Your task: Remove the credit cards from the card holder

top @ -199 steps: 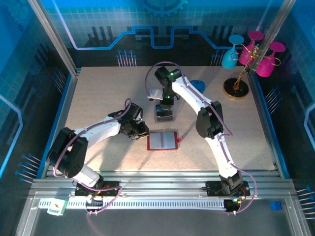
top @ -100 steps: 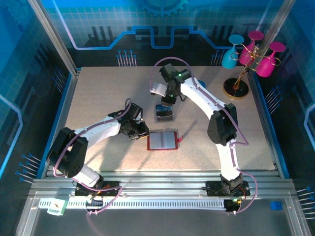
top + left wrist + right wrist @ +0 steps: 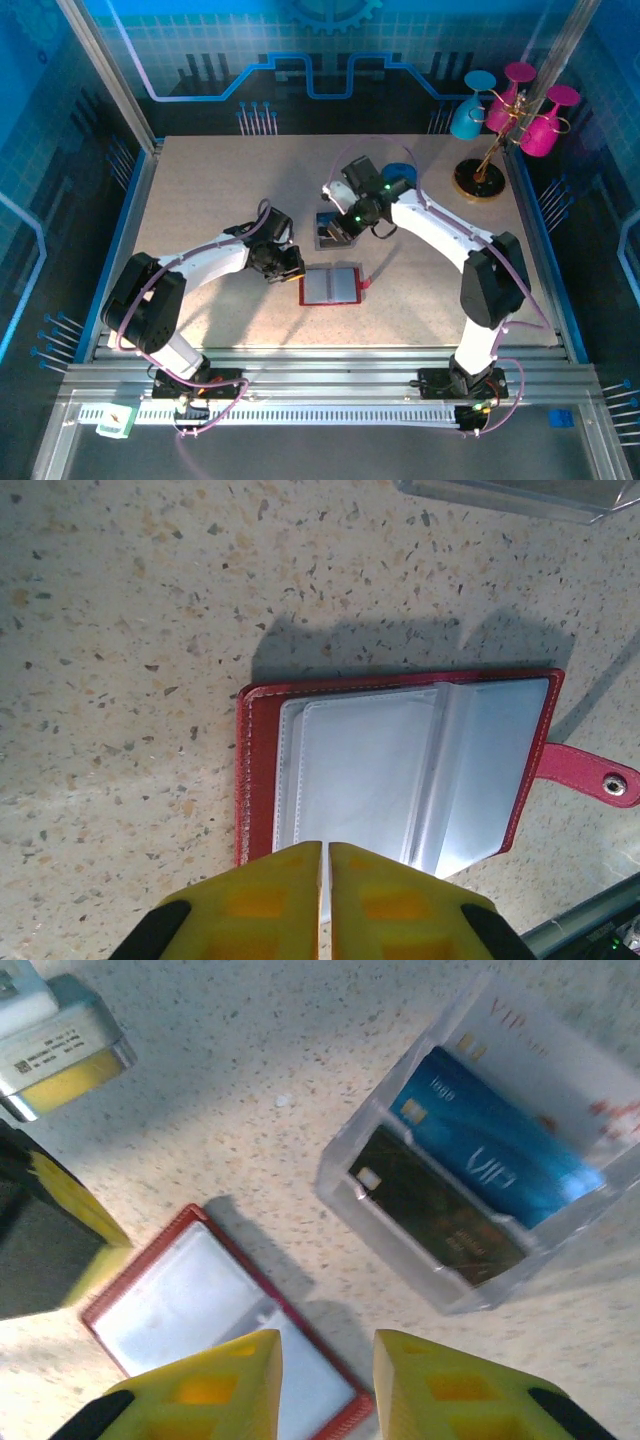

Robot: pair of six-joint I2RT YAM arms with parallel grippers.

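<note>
Left wrist view: we saw left gripper (image 3: 323,865) jaws together over the card holder (image 3: 400,770); right gripper (image 3: 328,1365) jaws apart, seemingly empty.

card holder (image 3: 400,770) open on table (image 3: 150,600); jaws closed

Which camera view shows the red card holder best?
The left wrist view: the card holder lies open, large and almost whole. The right wrist view has it partly behind the right gripper; the top view has it small.
</note>
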